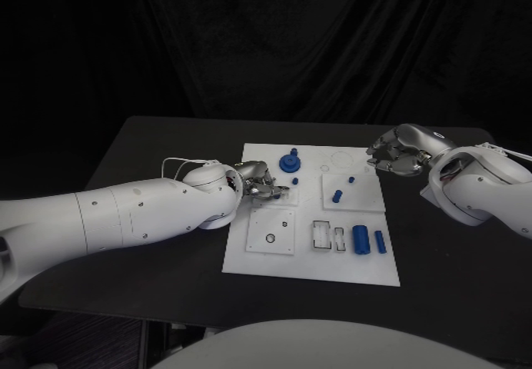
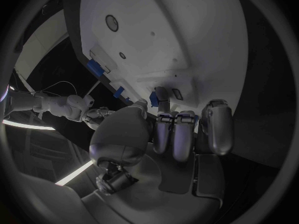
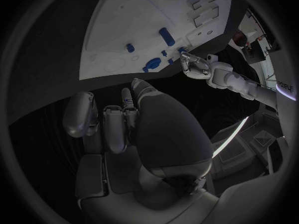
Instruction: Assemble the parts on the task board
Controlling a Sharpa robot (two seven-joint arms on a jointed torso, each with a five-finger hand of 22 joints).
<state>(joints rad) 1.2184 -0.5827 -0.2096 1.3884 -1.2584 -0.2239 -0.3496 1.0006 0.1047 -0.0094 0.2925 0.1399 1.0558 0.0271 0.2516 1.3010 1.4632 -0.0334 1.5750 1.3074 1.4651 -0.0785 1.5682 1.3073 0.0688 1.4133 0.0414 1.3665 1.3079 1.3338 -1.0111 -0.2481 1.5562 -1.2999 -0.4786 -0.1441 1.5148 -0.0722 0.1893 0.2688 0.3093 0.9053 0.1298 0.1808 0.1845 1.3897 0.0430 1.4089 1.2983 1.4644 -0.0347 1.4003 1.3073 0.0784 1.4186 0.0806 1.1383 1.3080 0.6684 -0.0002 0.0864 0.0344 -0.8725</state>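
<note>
The flat white rectangular task board (image 1: 311, 261) lay mid-worktop (image 1: 155, 138), small blue plastic parts on it: a round geared piece (image 1: 289, 162) near its far edge, two cylinders (image 1: 361, 238) nearer. The left hand (image 1: 257, 183) hovered over its left part, fingers (image 2: 176, 134) curled, seemingly empty. The right hand (image 1: 399, 151) hovered beyond the far right corner, fingers (image 3: 116, 127) curled in on nothing.

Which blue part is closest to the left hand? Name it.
The small blue part in the white block right under the left hand's fingers; the gear-like piece stands farther back.

One task board (image 1: 311, 261), about eight blue parts (image 1: 361, 239), and two hands (image 1: 258, 181).
</note>
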